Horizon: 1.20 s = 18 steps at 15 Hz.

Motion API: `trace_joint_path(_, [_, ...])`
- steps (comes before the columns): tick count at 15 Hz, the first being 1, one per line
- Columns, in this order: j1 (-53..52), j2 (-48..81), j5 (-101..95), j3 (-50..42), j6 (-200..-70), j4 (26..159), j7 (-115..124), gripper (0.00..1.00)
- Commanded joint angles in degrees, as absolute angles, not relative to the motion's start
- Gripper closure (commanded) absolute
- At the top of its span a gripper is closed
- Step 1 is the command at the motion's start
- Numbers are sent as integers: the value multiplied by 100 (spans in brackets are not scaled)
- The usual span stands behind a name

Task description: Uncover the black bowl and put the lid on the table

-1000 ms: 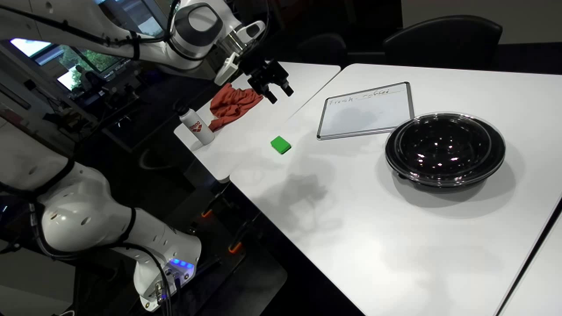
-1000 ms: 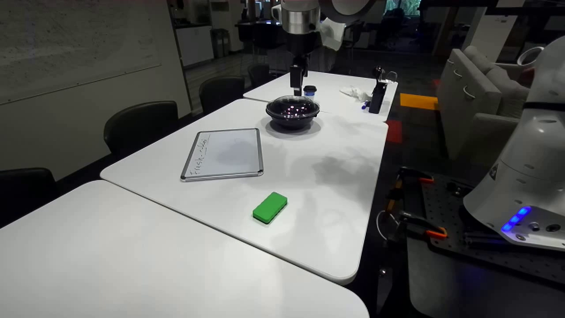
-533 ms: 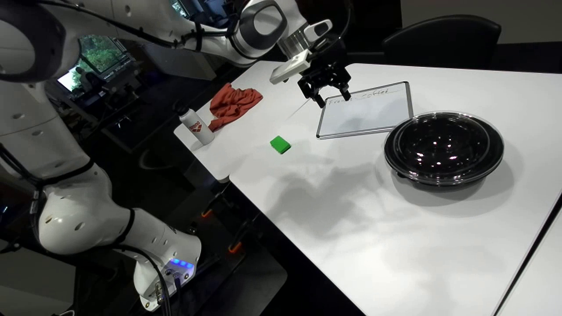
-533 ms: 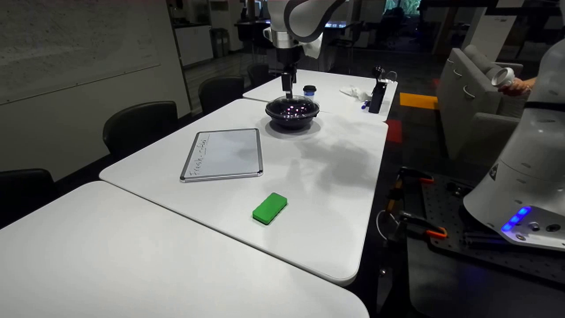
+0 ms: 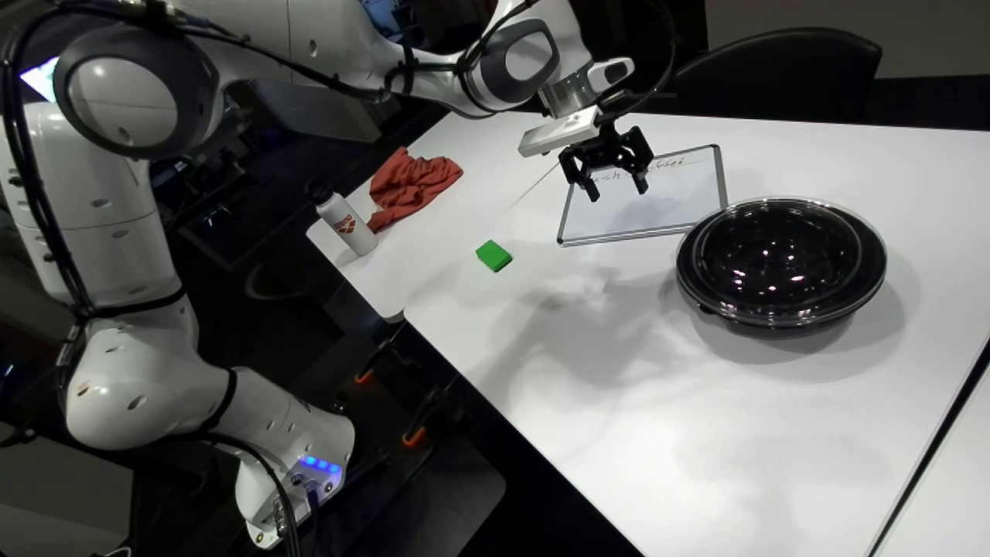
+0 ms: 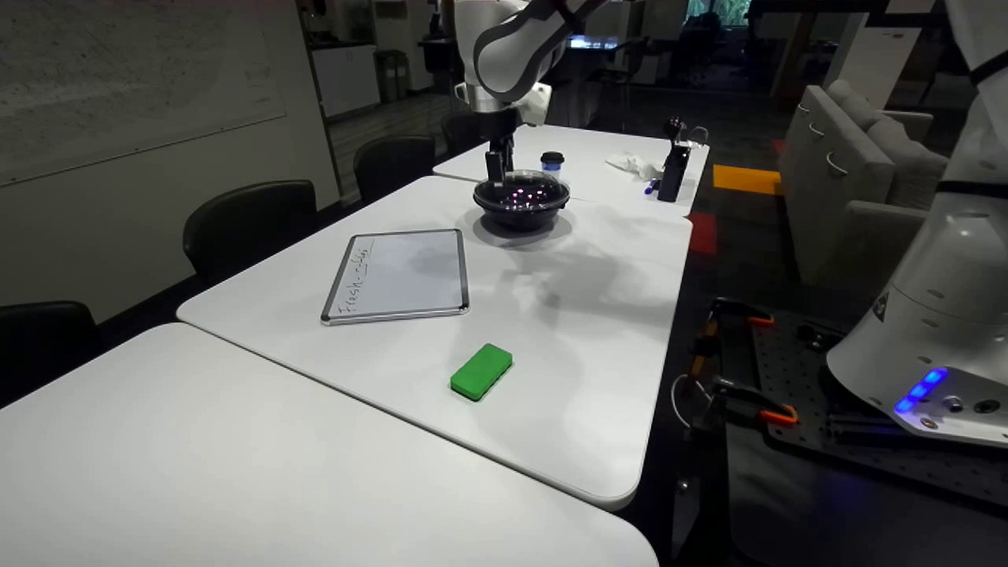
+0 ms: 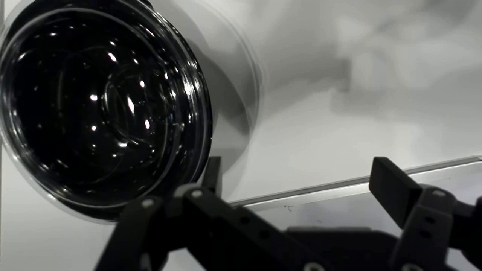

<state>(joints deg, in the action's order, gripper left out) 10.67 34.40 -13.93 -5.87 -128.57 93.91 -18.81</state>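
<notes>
The black bowl [image 5: 783,316] stands upright on the white table [image 5: 696,449], and also shows in an exterior view [image 6: 520,220]. The clear dome lid [image 5: 777,251] covers it, glinting; it also shows in an exterior view [image 6: 539,184] and at the left of the wrist view [image 7: 90,109]. My gripper [image 5: 618,190] is open and empty. It hovers above the whiteboard, beside the bowl and apart from it. In the wrist view the gripper [image 7: 295,169] has its fingers wide apart, with the left finger overlapping the view of the bowl's edge.
A framed whiteboard [image 5: 657,201] lies beside the bowl. A green eraser [image 5: 493,255], a red cloth [image 5: 414,186] and a white bottle [image 5: 348,224] are on the table side toward the arm. A cup [image 6: 553,164] and a black holder [image 6: 673,175] stand beyond the bowl.
My gripper has moved over the whiteboard, toward the bowl, and has come lower. It stays open. The bowl and lid have not moved.
</notes>
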Motion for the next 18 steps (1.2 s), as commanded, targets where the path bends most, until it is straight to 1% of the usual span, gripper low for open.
trace_joint_path(1, [1066, 3435, -1391, -585, -12845, 9379, -1885, 0])
trace_joint_path(4, [1121, 3478, -1439, -611, -13051, 9423, -1951, 0])
trace_joint_path(11, [1589, 3820, -1289, -571, -13990, 9535, -2321, 0])
trace_joint_path(18, [1917, 4071, -982, -324, -14003, 9495, -2771, 0])
